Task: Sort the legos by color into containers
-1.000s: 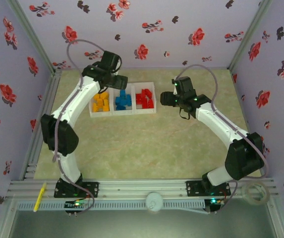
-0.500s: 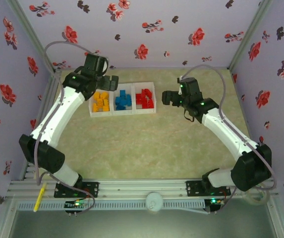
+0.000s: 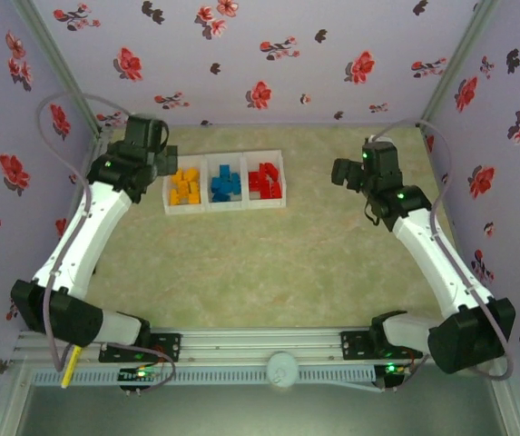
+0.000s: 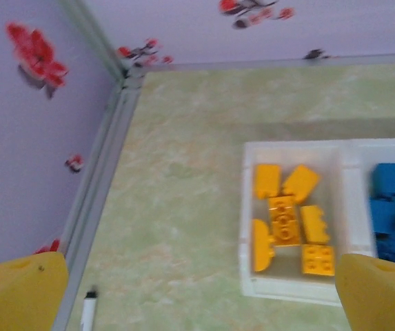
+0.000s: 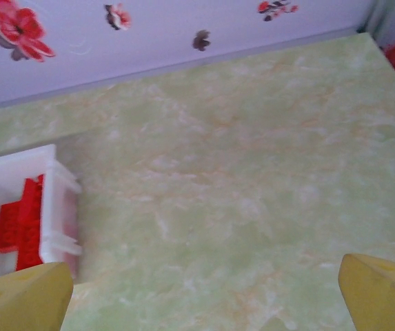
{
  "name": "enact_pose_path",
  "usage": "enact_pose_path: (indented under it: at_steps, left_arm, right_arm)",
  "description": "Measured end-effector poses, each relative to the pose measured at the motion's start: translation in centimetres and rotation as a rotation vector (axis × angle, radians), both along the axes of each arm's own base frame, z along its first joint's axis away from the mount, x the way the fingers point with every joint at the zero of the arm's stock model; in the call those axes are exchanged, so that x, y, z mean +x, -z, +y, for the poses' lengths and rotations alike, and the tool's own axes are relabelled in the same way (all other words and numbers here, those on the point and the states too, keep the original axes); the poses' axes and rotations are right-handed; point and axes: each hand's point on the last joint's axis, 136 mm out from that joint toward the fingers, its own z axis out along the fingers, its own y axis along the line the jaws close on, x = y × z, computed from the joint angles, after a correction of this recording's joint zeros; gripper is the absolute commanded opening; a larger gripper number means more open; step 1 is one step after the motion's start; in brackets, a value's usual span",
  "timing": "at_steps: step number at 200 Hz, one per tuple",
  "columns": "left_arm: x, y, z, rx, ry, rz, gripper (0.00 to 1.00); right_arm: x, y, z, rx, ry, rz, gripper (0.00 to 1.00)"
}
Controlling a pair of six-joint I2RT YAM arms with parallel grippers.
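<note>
Left gripper (image 3: 163, 162): released, fingers spread wide, nothing between them. It hangs near the back-left corner. The aluminium rail (image 4: 97, 200) at the foot of the side wall runs close on its left, so room is tight there.

Left wrist view: one yellow finger pad (image 4: 18, 293) in each lower corner.

White tray (image 3: 225, 208): just right of the left gripper, apart from it.
- Yellow legos (image 3: 184, 186) lie in the compartment nearest that gripper.
- Blue legos (image 3: 225, 183) lie in the middle compartment.
- Red legos (image 3: 265, 180) lie in the compartment farthest from it.

Right gripper (image 3: 341, 173): released, empty, fingers wide apart. It is well right of the tray. Bare green table (image 3: 269, 263) lies open between it and the tray's right wall, and in front of both grippers.
</note>
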Motion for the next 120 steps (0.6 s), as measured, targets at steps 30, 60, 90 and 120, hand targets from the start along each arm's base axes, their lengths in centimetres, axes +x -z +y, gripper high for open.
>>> enact_pose_path:
  at_steps: [30, 60, 90, 120]
  left_arm:
    - [-1.1, 4.7, 4.4, -0.007, -0.135, -0.038, 1.0]
    - [-2.4, 10.3, 7.8, -0.006, -0.223, -0.088, 1.0]
    - [-3.0, 14.8, 10.4, -0.002, -0.288, -0.107, 1.0]
    - [-2.7, 16.9, 11.3, -0.007, -0.295, -0.192, 1.0]
  right_arm:
    - [-1.2, 2.1, -1.7, -0.054, 0.042, 0.023, 1.0]
    - [-1.5, 3.2, -4.0, -0.091, 0.103, 0.035, 1.0]
    - [-1.3, 3.3, -5.0, -0.108, 0.136, 0.017, 1.0]
    - [-1.5, 4.0, -5.3, -0.128, 0.136, -0.013, 1.0]
